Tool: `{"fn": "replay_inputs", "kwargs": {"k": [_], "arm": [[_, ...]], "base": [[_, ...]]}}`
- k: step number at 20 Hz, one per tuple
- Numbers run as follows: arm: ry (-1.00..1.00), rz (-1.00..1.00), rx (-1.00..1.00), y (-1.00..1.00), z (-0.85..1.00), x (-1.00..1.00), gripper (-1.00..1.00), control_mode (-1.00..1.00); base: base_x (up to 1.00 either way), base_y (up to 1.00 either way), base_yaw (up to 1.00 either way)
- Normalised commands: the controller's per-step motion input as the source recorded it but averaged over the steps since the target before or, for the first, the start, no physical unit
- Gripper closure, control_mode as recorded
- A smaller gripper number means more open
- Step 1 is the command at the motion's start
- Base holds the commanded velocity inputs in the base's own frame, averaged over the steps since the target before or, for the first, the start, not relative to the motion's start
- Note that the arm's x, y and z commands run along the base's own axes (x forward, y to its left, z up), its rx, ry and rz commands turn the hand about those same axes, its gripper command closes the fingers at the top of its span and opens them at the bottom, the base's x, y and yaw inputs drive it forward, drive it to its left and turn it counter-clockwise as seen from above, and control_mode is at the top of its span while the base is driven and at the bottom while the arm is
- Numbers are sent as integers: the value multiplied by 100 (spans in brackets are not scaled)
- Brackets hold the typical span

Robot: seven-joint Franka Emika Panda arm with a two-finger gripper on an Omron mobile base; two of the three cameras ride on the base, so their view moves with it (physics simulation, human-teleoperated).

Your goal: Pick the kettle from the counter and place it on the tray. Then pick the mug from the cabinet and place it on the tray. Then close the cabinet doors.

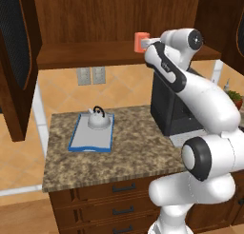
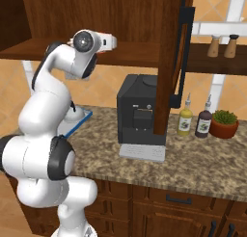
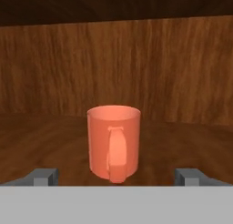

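The orange-red mug (image 3: 113,141) stands upright on the cabinet shelf (image 3: 41,141), its handle turned toward the camera. My gripper (image 3: 116,176) is open; its fingertips (image 3: 45,175) sit wide apart, low on either side of the mug and not touching it. From the left base view the mug (image 1: 141,42) peeks out beside my raised arm, inside the open cabinet (image 1: 95,19). The silver-grey kettle (image 1: 97,118) sits on the blue-rimmed tray (image 1: 72,138) on the granite counter (image 1: 133,142). Both cabinet doors stand open, the left door (image 1: 16,47) and the right door (image 2: 176,62).
A black coffee machine (image 2: 140,111) stands on the counter under the cabinet, right of the tray. Two bottles (image 2: 185,121) and a potted plant (image 2: 224,124) are farther right. Shakers (image 2: 213,46) stand on a side shelf. The right door's handle (image 2: 181,53) hangs near the machine.
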Motion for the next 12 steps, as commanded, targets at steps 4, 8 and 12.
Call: {"fn": "replay_inputs", "kwargs": {"k": [4, 8, 12], "arm": [[0, 0, 0, 1, 0, 38, -100, -100], [0, 0, 0, 0, 0, 32, -100, -100], [0, 0, 0, 13, 0, 31, -100, -100]], "base": [[0, 0, 0], [0, 0, 0], [0, 0, 0]]}}
